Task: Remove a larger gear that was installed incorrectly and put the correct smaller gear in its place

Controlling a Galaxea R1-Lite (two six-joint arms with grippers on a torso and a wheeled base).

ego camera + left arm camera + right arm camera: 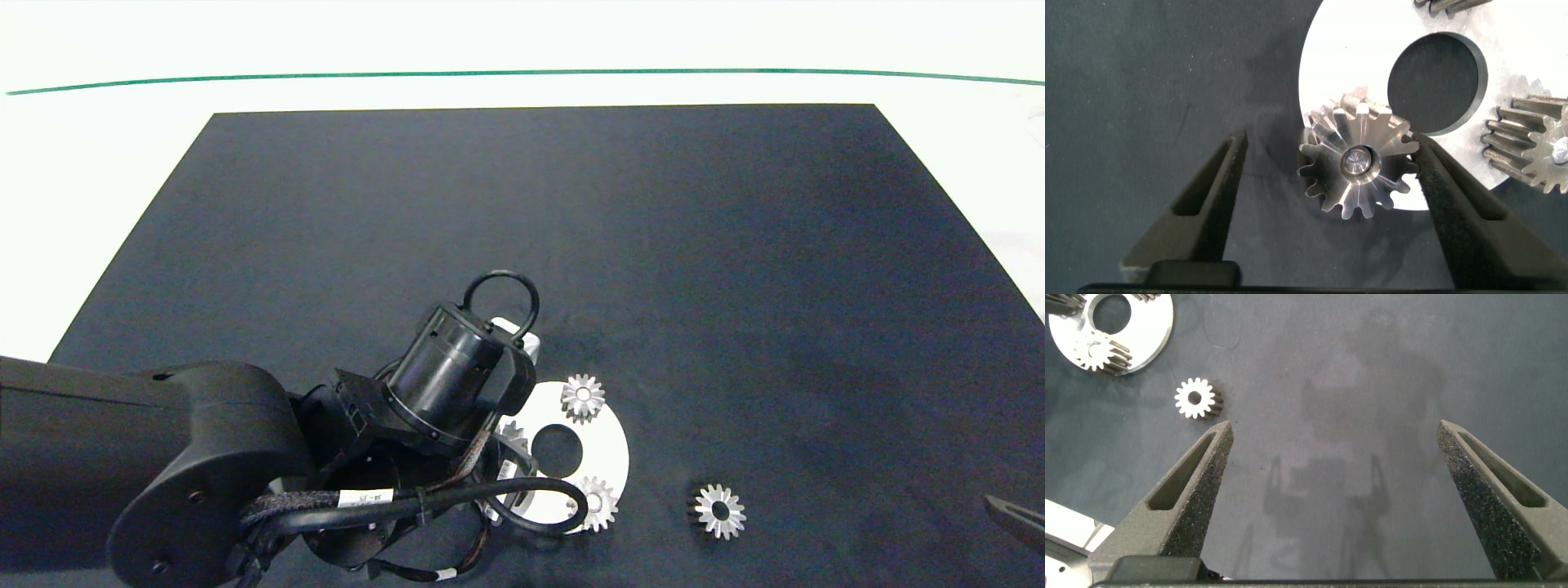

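The larger gear (1355, 163) sits on a pin at the rim of the white round plate (1355, 49). My left gripper (1331, 145) is open around it: one finger lies against its teeth and the other stands a gap away. From above, the left wrist covers most of that gear (513, 433). The smaller gear (718, 511) lies loose on the dark mat to the right of the plate (608, 445), its bore empty, and it shows again (1196, 398) in the right wrist view. At the right edge, my right gripper (1335, 429) hangs open over bare mat.
Two more silver gears (583, 398) (598, 503) stand on pins on the plate, around its large centre hole (557, 449). The left arm and its cables (457, 502) cover the plate's left side. The dark mat (571, 245) stretches far and right, with white table beyond.
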